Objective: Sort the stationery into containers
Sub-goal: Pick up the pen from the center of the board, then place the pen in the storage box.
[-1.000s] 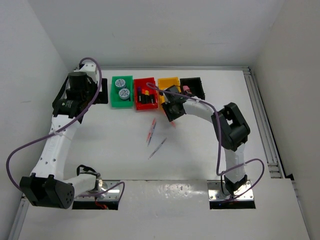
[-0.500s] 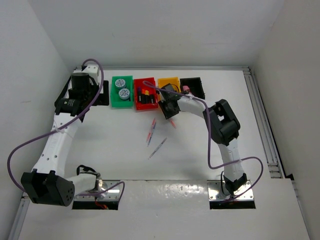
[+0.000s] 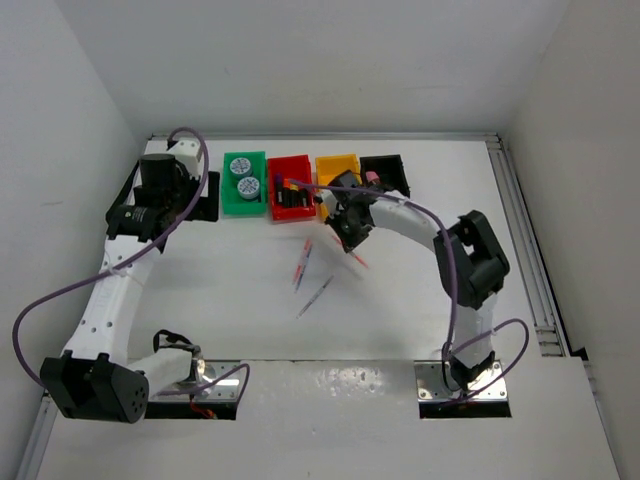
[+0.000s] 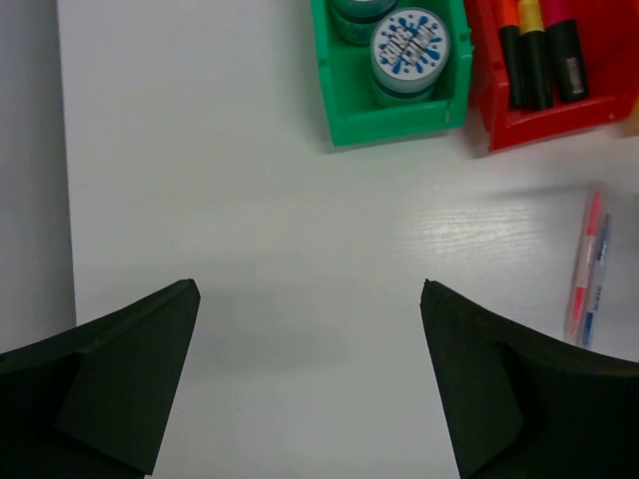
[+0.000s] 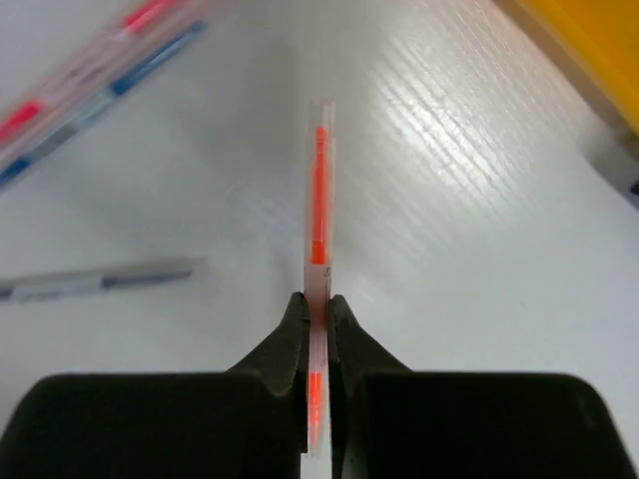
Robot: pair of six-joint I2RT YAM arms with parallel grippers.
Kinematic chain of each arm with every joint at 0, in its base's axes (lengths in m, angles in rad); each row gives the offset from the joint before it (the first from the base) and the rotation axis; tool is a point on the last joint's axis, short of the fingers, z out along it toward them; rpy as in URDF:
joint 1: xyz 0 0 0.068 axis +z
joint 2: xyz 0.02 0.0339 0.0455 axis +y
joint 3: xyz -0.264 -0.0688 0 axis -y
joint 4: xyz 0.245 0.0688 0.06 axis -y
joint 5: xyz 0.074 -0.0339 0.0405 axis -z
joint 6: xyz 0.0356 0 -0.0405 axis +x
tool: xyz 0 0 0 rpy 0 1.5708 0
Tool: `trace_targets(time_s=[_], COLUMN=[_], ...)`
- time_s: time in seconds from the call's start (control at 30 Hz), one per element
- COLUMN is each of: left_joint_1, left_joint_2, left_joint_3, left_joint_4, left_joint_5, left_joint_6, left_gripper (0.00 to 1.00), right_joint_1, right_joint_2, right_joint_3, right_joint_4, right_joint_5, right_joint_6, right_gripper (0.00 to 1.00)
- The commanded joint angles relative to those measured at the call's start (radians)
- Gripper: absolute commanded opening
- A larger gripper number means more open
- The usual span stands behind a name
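My right gripper [image 5: 318, 304] is shut on a thin pink pen [image 5: 319, 200], which sticks straight out past the fingertips above the table. From above, this gripper [image 3: 352, 230] is just in front of the red bin [image 3: 291, 187] and the yellow bin [image 3: 338, 168]. A pink pen, a blue pen and a grey pen [image 3: 316, 296] lie on the table. The green bin [image 3: 244, 183] holds two jars with blue-white lids [image 4: 407, 45], and the red bin [image 4: 559, 125] holds highlighters [image 4: 539, 60]. A pink block [image 3: 371, 178] sits in the black bin [image 3: 385, 172]. My left gripper [image 4: 310, 289] is open and empty, left of the green bin.
White walls enclose the table at the left, back and right. A metal rail [image 3: 520, 230] runs along the right side. In the right wrist view, the loose pink and blue pens [image 5: 90, 70] and the grey pen [image 5: 100, 279] lie left of the held one.
My right gripper has closed on the pink pen, and the pen has shifted a little toward the front right with it. The left arm has barely moved.
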Motion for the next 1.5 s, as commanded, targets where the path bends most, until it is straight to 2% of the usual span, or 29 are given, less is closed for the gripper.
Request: trace_targets(time_s=[0.0, 0.13, 0.23, 0.33, 0.53, 0.93, 1.13, 1.3, 1.37, 1.4, 1.43, 1.47], left_joint_1=[0.014, 0.014, 0.014, 0.014, 0.017, 0.025, 0.028, 0.036, 0.036, 0.036, 0.034, 0.036], left_joint_2=[-0.040, -0.033, -0.023, -0.003, 0.007, 0.018, 0.021, 0.033, 0.043, 0.044, 0.049, 0.049], left_joint_3=[-0.014, -0.010, -0.011, 0.001, 0.006, -0.003, -0.007, -0.007, -0.005, 0.003, 0.004, 0.009], left_joint_4=[0.035, 0.041, 0.056, 0.052, 0.032, 0.032, 0.032, 0.032, 0.027, 0.027, 0.022, 0.021], left_joint_5=[0.097, 0.129, 0.131, 0.134, 0.118, 0.112, 0.109, 0.112, 0.114, 0.114, 0.112, 0.109], left_joint_6=[0.035, 0.026, 0.026, 0.022, 0.023, 0.031, 0.040, 0.042, 0.038, 0.040, 0.040, 0.038], left_gripper=[1.00, 1.00, 1.00, 1.00, 1.00, 1.00, 1.00, 1.00, 1.00, 1.00, 1.00, 1.00], right_joint_1=[0.005, -0.041, -0.074, -0.102, -0.168, -0.191, -0.188, -0.186, -0.190, -0.190, -0.190, -0.190], right_joint_2=[-0.154, -0.188, -0.175, -0.113, 0.044, 0.141, 0.193, 0.199, 0.199, 0.199, 0.196, 0.185], right_joint_3=[0.030, 0.106, 0.136, 0.175, 0.312, 0.265, 0.300, 0.252, 0.235, 0.237, 0.237, 0.238], right_joint_4=[-0.080, -0.053, 0.077, 0.182, 0.318, 0.599, 0.594, 0.636, 0.644, 0.637, 0.636, 0.627], right_joint_5=[-0.057, -0.067, -0.048, -0.054, -0.092, -0.152, -0.156, -0.141, -0.130, -0.118, -0.110, -0.107], right_joint_6=[-0.134, -0.100, -0.085, -0.114, -0.063, -0.011, -0.036, -0.155, -0.163, -0.161, -0.154, -0.140], right_gripper=[0.00, 0.00, 0.00, 0.00, 0.00, 0.00, 0.00, 0.00, 0.10, 0.20, 0.38, 0.46])
